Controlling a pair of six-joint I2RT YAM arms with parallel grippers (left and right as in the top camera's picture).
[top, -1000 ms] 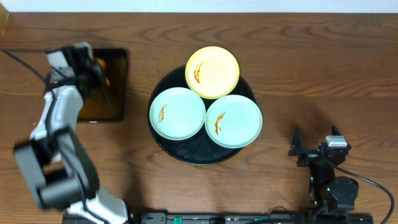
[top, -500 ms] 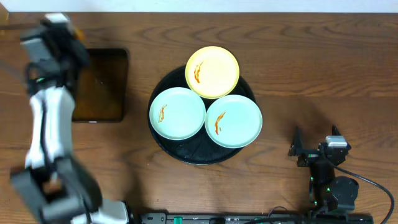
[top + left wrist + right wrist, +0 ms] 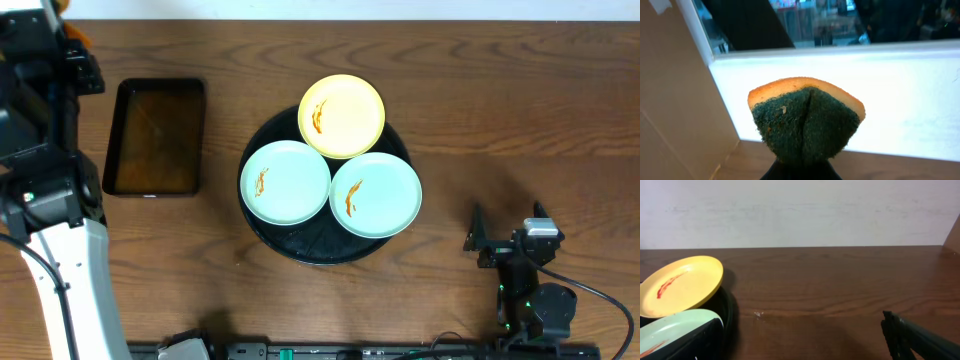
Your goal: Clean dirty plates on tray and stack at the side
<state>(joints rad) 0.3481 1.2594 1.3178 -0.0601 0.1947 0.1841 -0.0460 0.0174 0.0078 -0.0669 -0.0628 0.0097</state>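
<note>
Three plates lie on the round black tray [image 3: 300, 246]: a yellow one [image 3: 342, 116] at the back, a mint one [image 3: 285, 182] at the left and a mint one [image 3: 376, 194] at the right. Each has an orange sauce streak. My left gripper [image 3: 802, 169] is shut on a folded sponge [image 3: 806, 125], green scouring side outward, raised high at the table's far left corner [image 3: 58, 40]. My right gripper [image 3: 508, 232] rests open and empty at the front right. Its view [image 3: 800, 347] shows the yellow plate [image 3: 680, 285], a mint plate [image 3: 670, 327] and the tray rim [image 3: 729, 311].
A rectangular black tray [image 3: 155, 137] with brownish liquid lies left of the round tray. The left arm's white links [image 3: 70, 270] run along the table's left edge. A cable [image 3: 600, 290] trails from the right arm's wrist.
My left gripper has lifted out of the rectangular tray with the sponge and moved up toward the far left corner. The right arm and the plates have not moved.
</note>
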